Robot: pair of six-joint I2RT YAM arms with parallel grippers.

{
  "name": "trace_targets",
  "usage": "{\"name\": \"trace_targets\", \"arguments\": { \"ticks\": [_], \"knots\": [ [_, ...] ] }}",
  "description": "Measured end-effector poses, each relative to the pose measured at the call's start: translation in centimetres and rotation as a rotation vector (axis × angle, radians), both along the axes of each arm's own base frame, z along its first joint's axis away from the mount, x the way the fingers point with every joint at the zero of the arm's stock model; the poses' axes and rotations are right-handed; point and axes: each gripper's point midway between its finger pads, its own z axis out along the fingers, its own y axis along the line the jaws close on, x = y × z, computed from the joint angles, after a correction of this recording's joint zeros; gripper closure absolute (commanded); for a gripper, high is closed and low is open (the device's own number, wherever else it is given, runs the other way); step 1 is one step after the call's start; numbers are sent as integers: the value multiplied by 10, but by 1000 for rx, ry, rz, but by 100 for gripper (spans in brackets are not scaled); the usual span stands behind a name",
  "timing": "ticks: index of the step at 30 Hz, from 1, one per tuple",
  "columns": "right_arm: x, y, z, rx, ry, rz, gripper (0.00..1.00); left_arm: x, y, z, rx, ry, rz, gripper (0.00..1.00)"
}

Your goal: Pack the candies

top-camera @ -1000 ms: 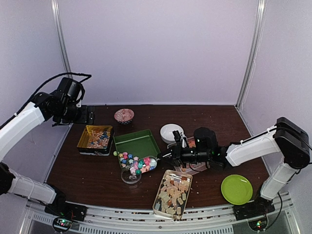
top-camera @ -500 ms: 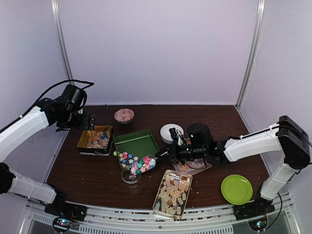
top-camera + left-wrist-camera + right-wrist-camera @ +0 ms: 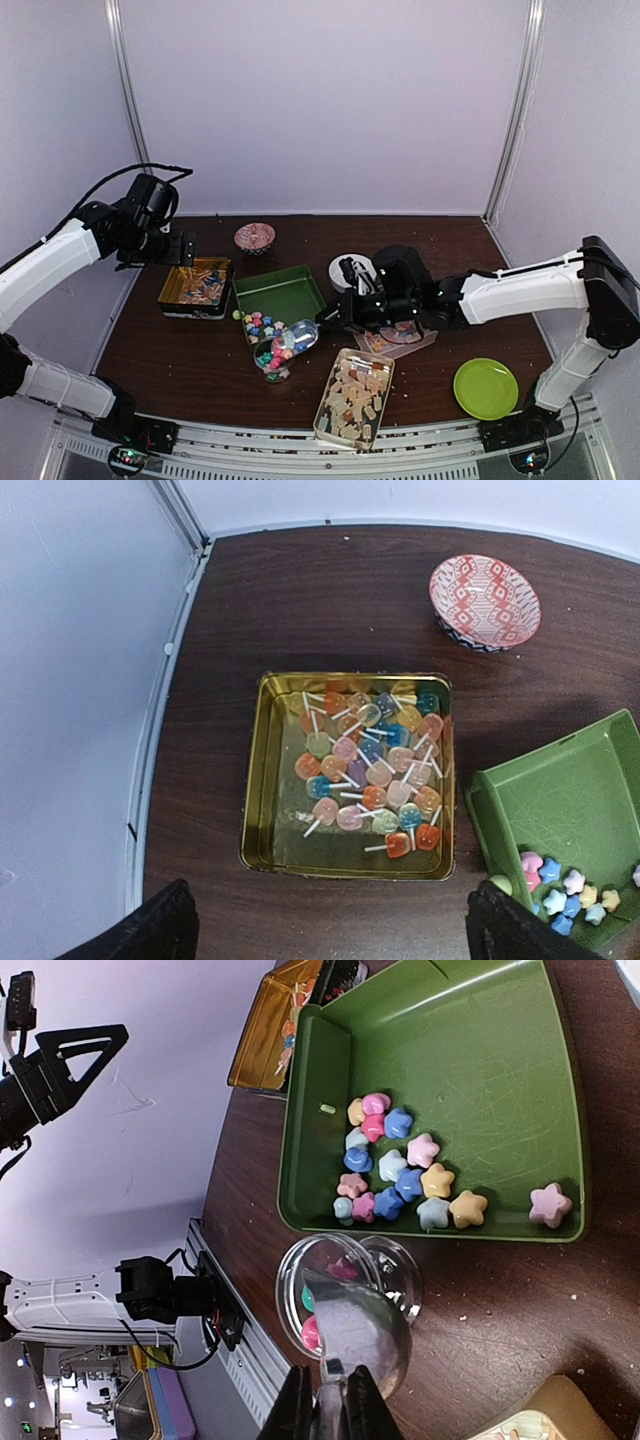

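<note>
Dark brown wood-grain tabletop, pale lilac walls.

1. star candies (image 3: 400, 1170): small, rounded, matt pastel stars in pink, blue, yellow and green. One cluster lies just ahead of the right gripper's fingertips, in the near corner of the green tray (image 3: 480, 1060). One pink star sits alone further along the same wall. More coloured pieces show through the glass directly in front of the fingers. Whether they lie in the scoop or the dish cannot be told.
2. beige candies (image 3: 355, 395): pale, chunky, blocky pieces filling a shiny rectangular metal tray (image 3: 330, 405), just to the near side of the right gripper.
3. right gripper (image 3: 328, 1388): black fingers pinched tight on the clear scoop (image 3: 298, 333), which is tilted with its mouth down over the round glass dish (image 3: 265, 368).
4. left gripper (image 3: 335, 930): jaws spread wide, holding nothing, well apart from the candies.
5. gold tin (image 3: 265, 780): square and glossy, directly ahead of the left gripper, holding translucent round lollipops (image 3: 370, 770) on white sticks.
6. patterned bowl (image 3: 485, 600): red and white, beyond the tin.
7. white bowl (image 3: 350, 268): smooth, just behind the right gripper.
8. green plate (image 3: 486, 388): round, near the front, beside the right arm's base.
</note>
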Motion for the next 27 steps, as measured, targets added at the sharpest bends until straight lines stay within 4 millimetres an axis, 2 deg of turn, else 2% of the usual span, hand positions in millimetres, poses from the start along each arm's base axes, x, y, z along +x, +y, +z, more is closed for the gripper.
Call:
{"name": "trace_targets", "arguments": {
  "ticks": [11, 17, 19, 21, 25, 27],
  "knots": [
    [1, 5, 20, -23, -58, 14, 100, 0, 0, -1, 1, 3, 0, 4],
    [2, -3, 32, -49, -107, 9, 100, 0, 0, -2, 1, 4, 0, 5],
    [3, -11, 49, -37, -146, -1, 100, -1, 0, -3, 2, 4, 1, 4],
    [7, -26, 78, -1, -214, -37, 100, -1, 1, -3, 4, 5, 6, 4],
    [16, -75, 149, 101, -385, -176, 100, 0, 6, -8, -6, 13, 29, 4],
    [20, -100, 168, 137, -450, -253, 100, 3, 11, -14, -26, 33, 57, 6]
  ]
}}
